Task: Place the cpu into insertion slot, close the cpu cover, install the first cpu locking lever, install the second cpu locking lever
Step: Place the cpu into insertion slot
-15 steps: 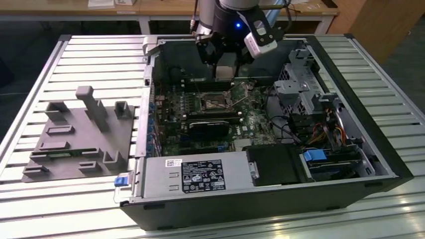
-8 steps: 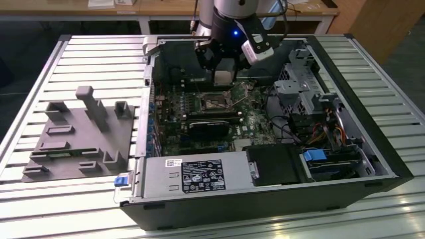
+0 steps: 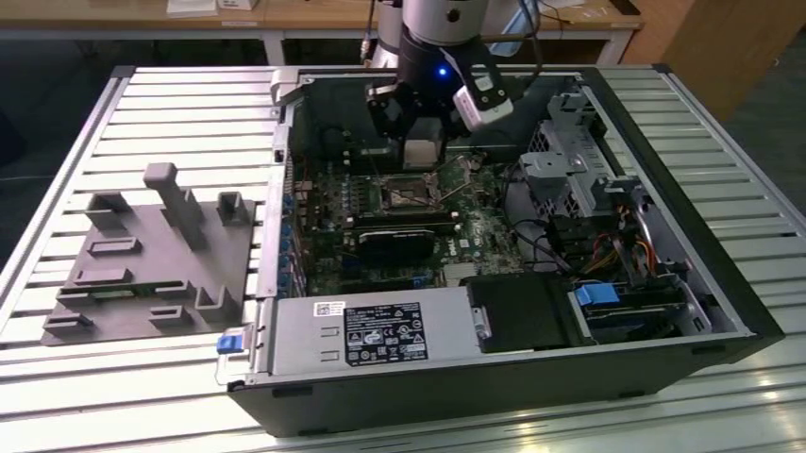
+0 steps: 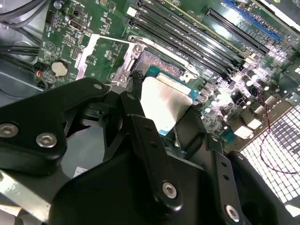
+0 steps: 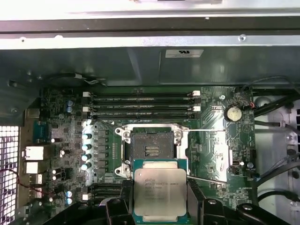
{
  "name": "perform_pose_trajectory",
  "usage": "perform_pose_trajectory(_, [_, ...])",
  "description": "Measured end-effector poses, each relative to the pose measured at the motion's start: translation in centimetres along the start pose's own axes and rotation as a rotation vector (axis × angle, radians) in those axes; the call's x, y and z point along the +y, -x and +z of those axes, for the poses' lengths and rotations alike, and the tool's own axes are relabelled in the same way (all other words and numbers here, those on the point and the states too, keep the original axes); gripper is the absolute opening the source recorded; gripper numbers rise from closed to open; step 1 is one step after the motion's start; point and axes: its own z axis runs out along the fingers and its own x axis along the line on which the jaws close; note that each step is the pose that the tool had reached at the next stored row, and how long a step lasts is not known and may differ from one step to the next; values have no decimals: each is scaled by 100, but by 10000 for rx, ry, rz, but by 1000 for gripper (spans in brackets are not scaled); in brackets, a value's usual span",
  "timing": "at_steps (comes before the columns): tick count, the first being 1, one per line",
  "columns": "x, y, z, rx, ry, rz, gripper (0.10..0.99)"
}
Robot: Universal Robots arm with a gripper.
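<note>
Exterior view high, wrist views near insertion slot [image 4: 159, 62] [image 5: 150, 148]

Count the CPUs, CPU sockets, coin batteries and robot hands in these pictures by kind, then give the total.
cpu: 1
insertion slot: 1
coin battery: 1
hand: 1
Total: 4

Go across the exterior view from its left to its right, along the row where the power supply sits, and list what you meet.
Grey fixture block → small blue tab → grey power supply → black rounded block → blue drive latch.
</note>
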Motion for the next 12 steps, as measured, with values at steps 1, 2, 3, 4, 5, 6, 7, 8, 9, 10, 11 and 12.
perform_pose_trajectory(1, [-1, -2, 8, -4, 0, 42, 541])
perform_pose_trajectory(2, [-1, -5, 14, -8, 1, 93, 541])
perform_pose_trajectory(3, [-2, -6, 19, -16, 2, 168, 541])
perform_pose_trajectory(4, [-2, -6, 23, -26, 4, 290, 541])
perform_pose_trajectory(5, [-3, -6, 27, -40, 7, 456, 541])
perform_pose_trajectory(6, [-3, -7, 31, -57, 9, 634, 541])
perform_pose_trajectory(7, [-3, -6, 34, -73, 13, 815, 541])
perform_pose_trajectory(8, [-3, -6, 38, -89, 17, 991, 541])
perform_pose_trajectory(9, [-4, -6, 40, -105, 18, 1173, 541])
perform_pose_trajectory(10, [-4, -6, 42, -120, 20, 1351, 541])
perform_pose_trajectory(11, [-4, -6, 44, -136, 24, 1531, 541])
perform_pose_trajectory(12, [-4, -6, 46, -154, 27, 1721, 541])
